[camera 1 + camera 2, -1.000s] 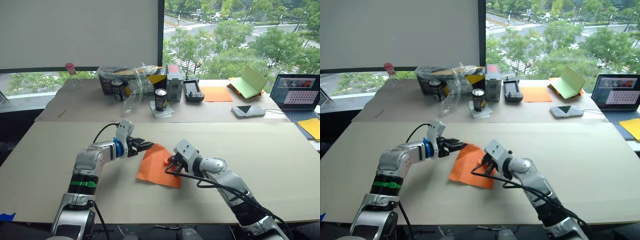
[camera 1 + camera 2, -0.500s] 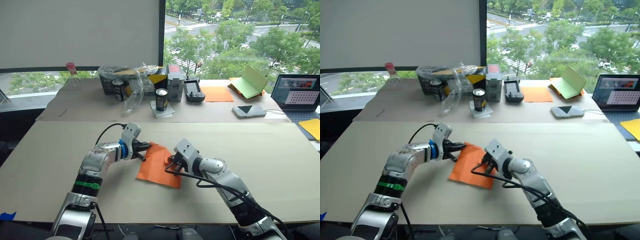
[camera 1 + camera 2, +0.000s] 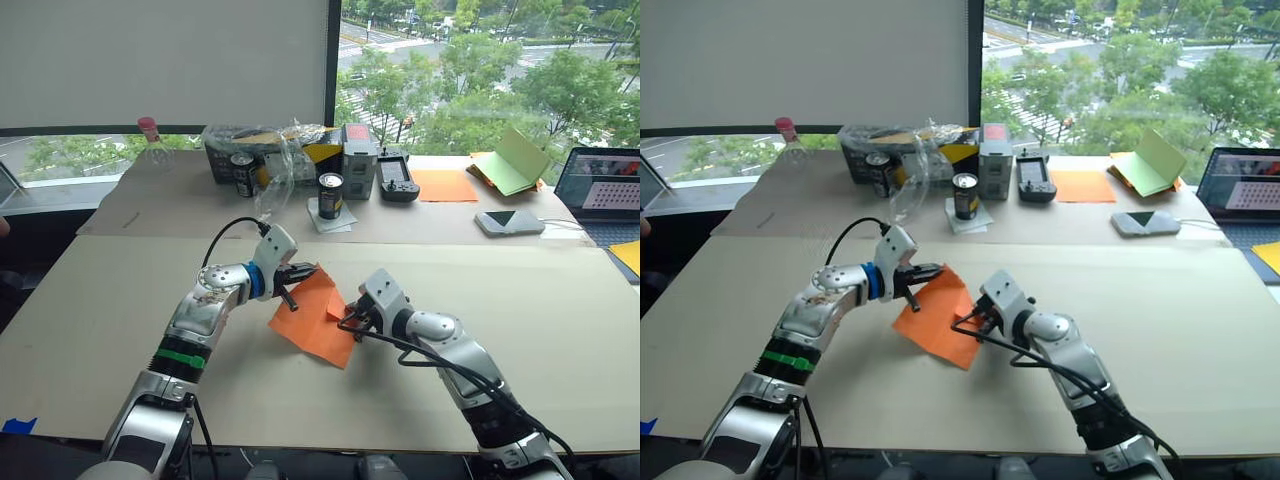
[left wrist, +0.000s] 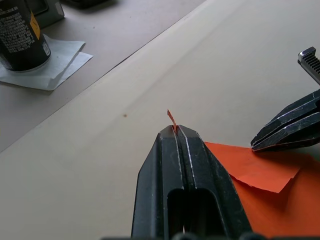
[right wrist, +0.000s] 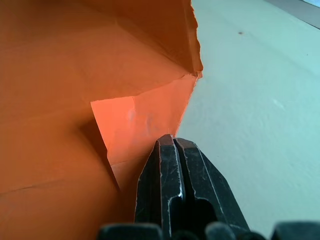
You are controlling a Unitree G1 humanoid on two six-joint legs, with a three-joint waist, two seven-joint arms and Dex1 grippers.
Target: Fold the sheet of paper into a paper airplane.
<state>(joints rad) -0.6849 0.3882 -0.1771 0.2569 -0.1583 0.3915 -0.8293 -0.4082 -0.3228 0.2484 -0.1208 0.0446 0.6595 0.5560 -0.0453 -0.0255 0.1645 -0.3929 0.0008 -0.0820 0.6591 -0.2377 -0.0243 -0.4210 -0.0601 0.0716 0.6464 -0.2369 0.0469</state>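
The left gripper point(image 4: 178, 131) was pressed fully closed on a corner of the thin bright orange creased sheet of paper point(image 3: 315, 318), a sliver of orange poking out past its black fingertips point(image 4: 167, 137). The right gripper point(image 3: 347, 319) was likewise clamped tight on the sheet's edge at about 4 o'clock from the left one. The sheet lay partly folded between them on the pale beige tabletop point(image 3: 560, 330). A black drink can point(image 3: 331, 195) stood at 12 o'clock, well apart.
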